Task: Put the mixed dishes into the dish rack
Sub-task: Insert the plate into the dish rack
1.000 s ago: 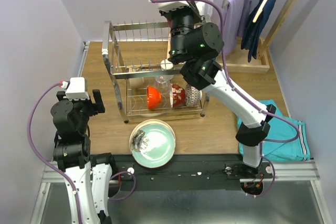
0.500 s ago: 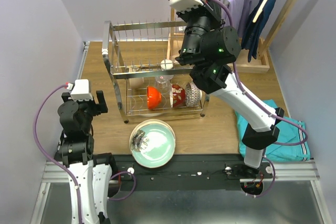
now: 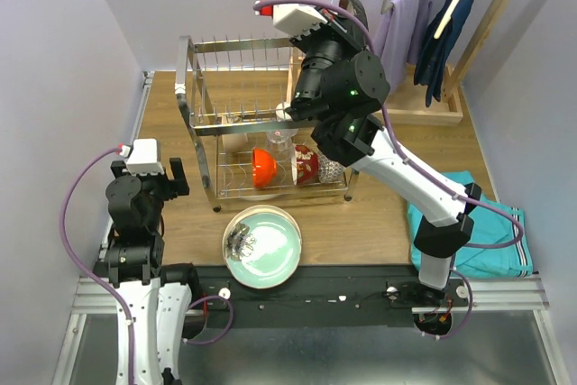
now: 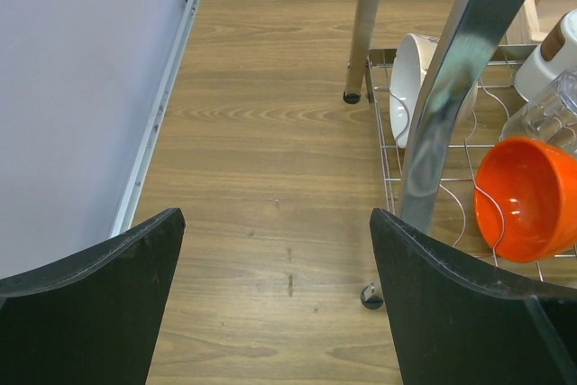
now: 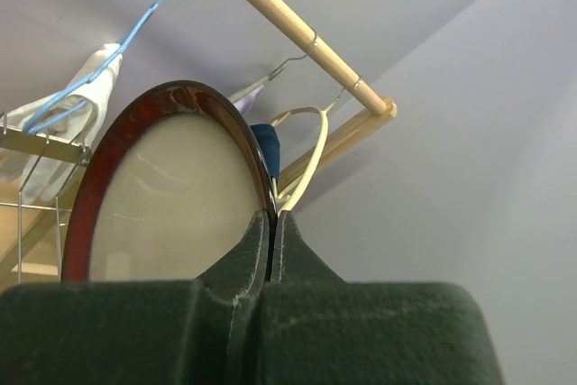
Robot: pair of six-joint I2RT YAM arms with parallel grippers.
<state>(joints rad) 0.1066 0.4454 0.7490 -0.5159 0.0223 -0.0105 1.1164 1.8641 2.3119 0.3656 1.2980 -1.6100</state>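
My right gripper (image 5: pixel 272 223) is shut on the rim of a cream plate (image 5: pixel 171 205) with a dark red rim, held edge-up high above the dish rack (image 3: pixel 194 96). The rack's lower tier holds an orange bowl (image 3: pixel 263 167), a red-patterned bowl (image 3: pixel 305 165), a blue-white bowl (image 3: pixel 332 167), a clear glass (image 3: pixel 279 143) and a beige cup (image 3: pixel 234 140). A pale green plate (image 3: pixel 270 254) lies flat on the table in front of the rack. My left gripper (image 4: pixel 275 223) is open over bare wood left of the rack, beside the orange bowl (image 4: pixel 527 209).
A wooden clothes stand (image 3: pixel 433 110) with hangers and hung garments fills the back right. A teal cloth (image 3: pixel 482 223) lies at the right edge. A small dark crumpled item (image 3: pixel 239 239) sits on the green plate. A wall runs close along the left.
The right wrist swung right, then back left above the rack, still carrying the plate. The left arm drifted slightly right and down, gripper still open.
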